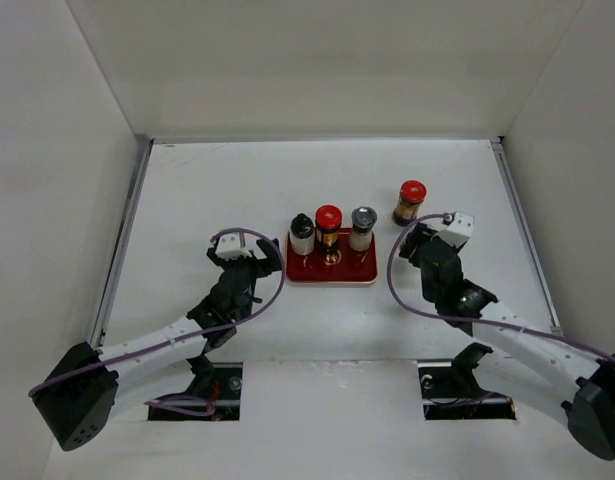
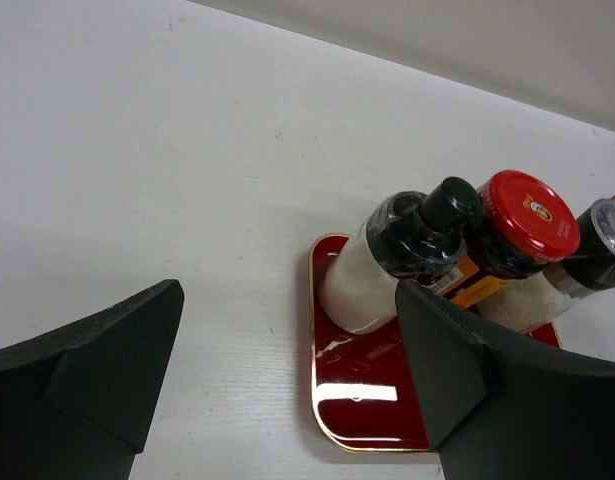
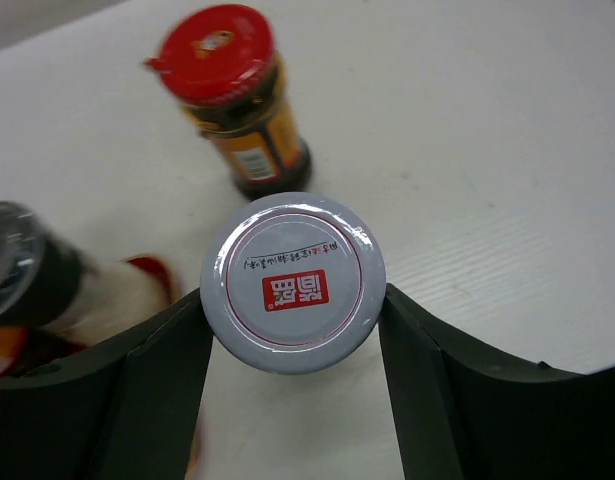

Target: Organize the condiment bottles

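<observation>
Three condiment bottles stand in a row on the red tray: a black-capped one, a red-capped one and a silver-capped one. Another red-capped bottle stands alone on the table to the tray's right. Just in front of it, my right gripper is shut on a grey-capped bottle, both fingers pressing its cap; in the top view the gripper hides this bottle. My left gripper is open and holds nothing, at the tray's left end near the black-capped bottle.
White walls enclose the table on three sides, and metal rails run along its left and right edges. The lone red-capped bottle stands close beyond the gripped one. Both arm bases sit at the near edge.
</observation>
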{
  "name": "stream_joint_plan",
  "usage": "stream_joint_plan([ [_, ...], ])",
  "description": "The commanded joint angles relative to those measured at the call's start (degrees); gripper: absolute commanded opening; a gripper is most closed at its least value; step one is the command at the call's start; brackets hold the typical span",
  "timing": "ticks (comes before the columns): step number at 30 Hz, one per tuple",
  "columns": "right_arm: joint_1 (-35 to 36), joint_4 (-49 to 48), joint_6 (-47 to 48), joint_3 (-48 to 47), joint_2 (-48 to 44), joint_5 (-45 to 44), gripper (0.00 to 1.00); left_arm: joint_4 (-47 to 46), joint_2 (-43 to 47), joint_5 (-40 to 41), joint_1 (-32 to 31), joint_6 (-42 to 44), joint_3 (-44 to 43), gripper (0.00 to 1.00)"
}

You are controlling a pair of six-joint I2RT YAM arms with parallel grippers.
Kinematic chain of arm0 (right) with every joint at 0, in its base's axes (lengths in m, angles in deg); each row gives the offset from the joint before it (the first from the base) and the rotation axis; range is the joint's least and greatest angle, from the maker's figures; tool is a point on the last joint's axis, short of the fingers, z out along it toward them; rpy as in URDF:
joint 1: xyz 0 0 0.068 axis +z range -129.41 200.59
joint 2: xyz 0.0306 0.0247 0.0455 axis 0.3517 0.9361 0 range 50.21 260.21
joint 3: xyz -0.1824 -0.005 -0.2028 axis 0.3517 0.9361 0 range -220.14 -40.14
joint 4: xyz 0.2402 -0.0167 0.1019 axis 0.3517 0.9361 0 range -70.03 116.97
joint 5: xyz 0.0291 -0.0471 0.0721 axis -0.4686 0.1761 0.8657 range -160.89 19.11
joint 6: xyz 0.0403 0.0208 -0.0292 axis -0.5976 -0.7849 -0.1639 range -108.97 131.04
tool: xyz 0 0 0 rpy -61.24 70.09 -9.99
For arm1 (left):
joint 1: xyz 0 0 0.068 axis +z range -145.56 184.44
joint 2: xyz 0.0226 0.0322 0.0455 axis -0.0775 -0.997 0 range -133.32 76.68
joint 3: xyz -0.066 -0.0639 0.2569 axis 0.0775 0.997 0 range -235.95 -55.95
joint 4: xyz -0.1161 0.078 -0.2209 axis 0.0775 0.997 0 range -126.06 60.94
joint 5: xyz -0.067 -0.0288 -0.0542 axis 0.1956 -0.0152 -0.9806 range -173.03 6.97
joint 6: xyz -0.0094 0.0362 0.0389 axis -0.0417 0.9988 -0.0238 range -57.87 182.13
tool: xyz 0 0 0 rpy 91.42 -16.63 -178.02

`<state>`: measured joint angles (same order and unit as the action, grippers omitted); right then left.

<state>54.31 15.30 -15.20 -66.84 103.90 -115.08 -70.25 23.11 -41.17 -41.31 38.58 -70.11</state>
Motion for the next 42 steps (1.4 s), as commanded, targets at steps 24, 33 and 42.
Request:
stream_joint_plan([
  [24, 25.1, -23.8, 1.4, -17.9, 35.0, -3.0, 0.64, -8.2, -0.7, 0.3, 0.5, -1.8, 3.3, 0.88],
  [33, 28.6, -21.4, 3.0, -18.8, 34.6, -7.6, 0.96, -8.3, -0.2, 0.6, 0.4, -1.9, 3.6, 0.88],
  [42, 25.2, -15.9, 3.0, -9.4, 13.8, -10.2, 1.0, -8.4, 0.5, 0.6, 0.0, -2.1, 4.0, 0.88],
])
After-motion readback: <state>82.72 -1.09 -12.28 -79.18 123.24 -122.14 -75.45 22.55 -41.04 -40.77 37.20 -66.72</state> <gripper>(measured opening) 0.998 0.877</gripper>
